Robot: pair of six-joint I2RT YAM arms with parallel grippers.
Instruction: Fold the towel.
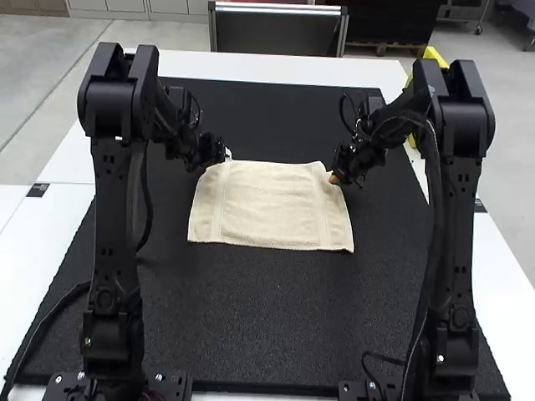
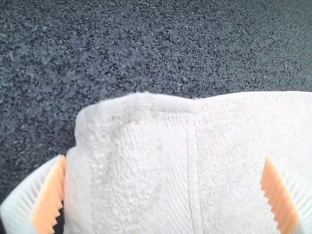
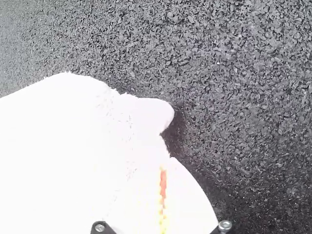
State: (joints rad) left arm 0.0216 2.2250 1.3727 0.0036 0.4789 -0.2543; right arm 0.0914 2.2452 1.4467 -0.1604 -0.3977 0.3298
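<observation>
Left gripper [image 1: 215, 161] apart, right gripper [image 1: 334, 178] clamped on the cream towel [image 1: 272, 205], spread wide, rumpled at that corner

Towel [image 1: 272, 205]: terry cloth, matt, rough looped pile, with a flatter woven band near the edge. Mat [image 1: 251, 317]: matt, rough, granular, rubber-like. Table [image 1: 276, 67]: smooth, plain surface. Left arm [image 1: 113, 209] and right arm [image 1: 460, 242]: smooth housings, low sheen. Left gripper [image 1: 214, 157]: matt, ribbed, plastic-like fingers [image 2: 22, 197]; matt pads [image 2: 48, 200] with serrated surface. Screws [image 3: 100, 227]: glossy metal.
</observation>
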